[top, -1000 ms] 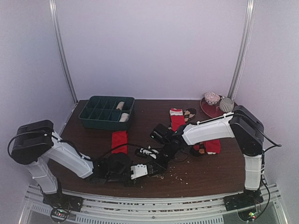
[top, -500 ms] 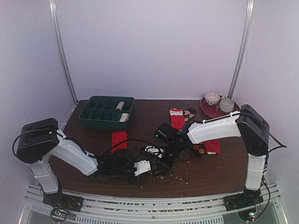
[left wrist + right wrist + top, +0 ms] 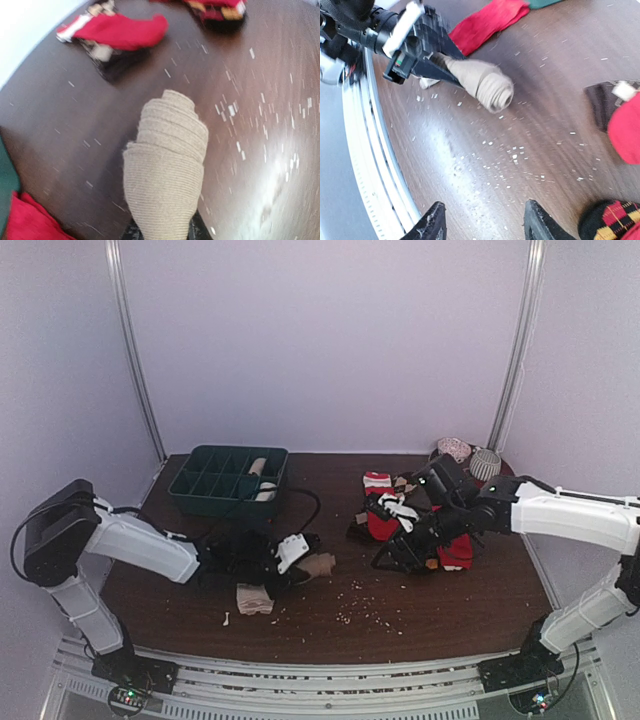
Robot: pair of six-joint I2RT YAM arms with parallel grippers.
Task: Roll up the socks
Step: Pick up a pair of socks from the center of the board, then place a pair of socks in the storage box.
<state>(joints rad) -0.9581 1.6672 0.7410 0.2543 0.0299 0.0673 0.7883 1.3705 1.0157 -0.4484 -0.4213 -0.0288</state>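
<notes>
Now separated, the two arms no longer work together at the near centre of the table (image 3: pixel 480 610), as they did a second ago. The left gripper (image 3: pixel 305 560) is clamped on the base of the tan sock roll (image 3: pixel 167 165) and holds it just above the table, coil end pointing away from the wrist. The right gripper (image 3: pixel 487 222) has drawn back to the right, its fingers spread wide and empty, above the red socks (image 3: pixel 383 510). The tan end of another red sock lies flat on the table, near the left gripper. Judged from this, the tan roll is formed and only needs stowing, probably in the green tray (image 3: pixel 190 490); the red socks are not yet rolled.
</notes>
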